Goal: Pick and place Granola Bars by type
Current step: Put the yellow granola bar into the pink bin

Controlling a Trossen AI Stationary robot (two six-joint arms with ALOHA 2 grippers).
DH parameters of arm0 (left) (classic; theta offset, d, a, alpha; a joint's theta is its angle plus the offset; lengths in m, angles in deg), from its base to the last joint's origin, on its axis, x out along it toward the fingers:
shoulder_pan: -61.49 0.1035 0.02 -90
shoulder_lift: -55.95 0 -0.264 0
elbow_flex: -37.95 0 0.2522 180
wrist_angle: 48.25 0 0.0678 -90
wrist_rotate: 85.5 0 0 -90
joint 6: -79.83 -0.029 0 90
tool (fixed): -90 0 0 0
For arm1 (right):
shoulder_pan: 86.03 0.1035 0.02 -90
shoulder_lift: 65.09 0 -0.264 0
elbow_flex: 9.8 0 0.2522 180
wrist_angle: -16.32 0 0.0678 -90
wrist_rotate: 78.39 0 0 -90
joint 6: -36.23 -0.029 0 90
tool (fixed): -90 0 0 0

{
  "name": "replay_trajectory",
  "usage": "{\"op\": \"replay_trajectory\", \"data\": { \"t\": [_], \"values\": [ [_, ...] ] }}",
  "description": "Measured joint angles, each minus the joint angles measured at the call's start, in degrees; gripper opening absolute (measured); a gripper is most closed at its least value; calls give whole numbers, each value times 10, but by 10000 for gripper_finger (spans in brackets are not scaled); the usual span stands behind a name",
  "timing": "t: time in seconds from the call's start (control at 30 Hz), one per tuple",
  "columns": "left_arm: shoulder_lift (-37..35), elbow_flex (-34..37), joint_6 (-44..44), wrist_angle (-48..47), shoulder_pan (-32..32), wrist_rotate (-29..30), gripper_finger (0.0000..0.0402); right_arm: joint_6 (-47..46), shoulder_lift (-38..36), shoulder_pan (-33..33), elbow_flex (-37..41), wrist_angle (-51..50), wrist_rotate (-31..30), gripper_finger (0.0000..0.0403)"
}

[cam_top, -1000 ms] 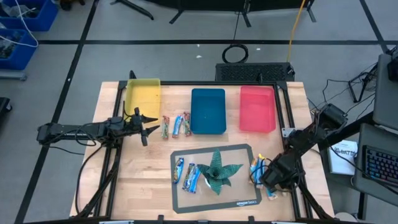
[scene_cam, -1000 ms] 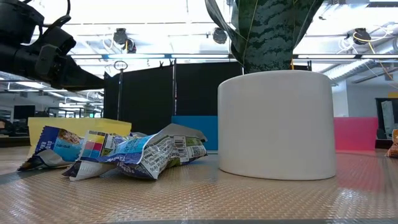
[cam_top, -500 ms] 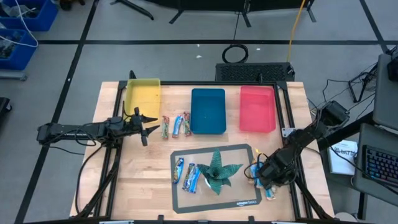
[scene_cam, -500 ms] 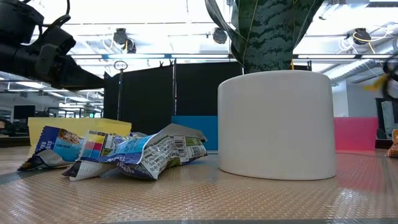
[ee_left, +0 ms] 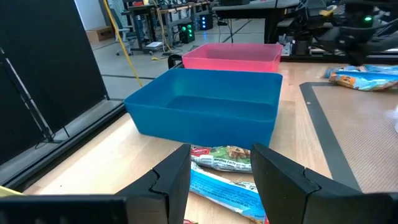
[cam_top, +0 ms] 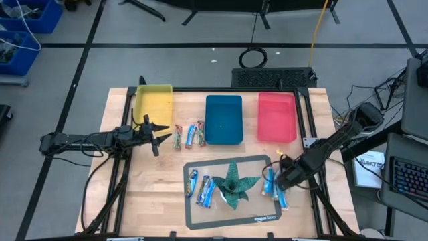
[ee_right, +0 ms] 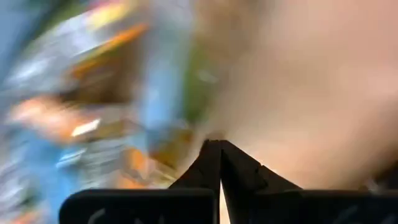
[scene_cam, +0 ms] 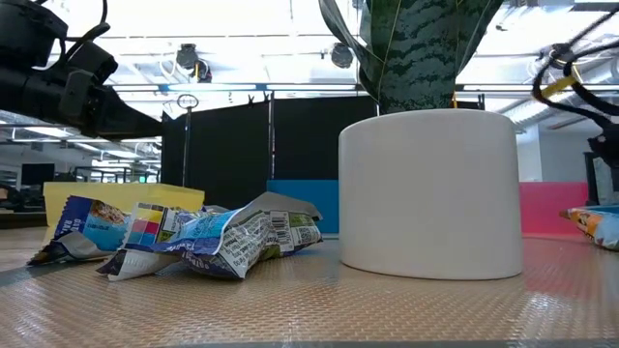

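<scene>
Three wrapped granola bars (cam_top: 189,134) lie on the wood left of the blue tray. My open left gripper (cam_top: 162,134) hovers level just left of them, and they show past its fingers (ee_left: 221,169). Three blue bars (cam_top: 199,187) rest on the mat left of the plant, crumpled (scene_cam: 208,240) in the low view. More bars, blue and orange (cam_top: 273,187), lie at the mat's right edge. My shut right gripper (cam_top: 279,179) is low beside them (ee_right: 93,112). One of these bars (scene_cam: 592,220) shows in the low view. My right gripper has its shut fingertips (ee_right: 211,155) down at the mat, right beside the blue and orange bars (ee_right: 143,149). Blur and the gripper's own body hide the place of contact. I cannot tell whether the fingers touch a wrapper.
Yellow tray (cam_top: 154,100), blue tray (cam_top: 223,127) and pink tray (cam_top: 276,124) stand along the far side. A potted green plant (cam_top: 234,182) in a white pot (scene_cam: 430,193) stands mid-mat (cam_top: 231,217). Bare wood lies at the near left.
My right gripper has moved toward the far side and a little left by the mat's right edge. The bars there have slid left with it, toward the plant; one has come into the low view at the right. The left arm has kept still.
</scene>
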Motion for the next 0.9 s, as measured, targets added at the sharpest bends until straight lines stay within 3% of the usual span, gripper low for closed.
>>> {"op": "replay_trajectory", "data": {
  "t": [0.1, 0.2, 0.53, 0.7, 0.9],
  "values": [
    [0, 0, 0, 0, 0, 0, 173, -13, -16, 8, 0, -65, 16, 2],
    [0, 0, 0, 0, 0, 0, 173, 1, -34, 4, 0, -55, 18, 23],
    [0, 0, 2, 0, 0, 0, 173, -2, -93, -9, 0, -32, -32, 167],
    [0, 0, 2, 0, 0, 0, 173, -8, -98, -10, 0, -33, -91, 220],
    [0, 0, 2, 0, 0, 0, 173, -5, -68, -24, 51, 95, -86, 239]
  ]
}}
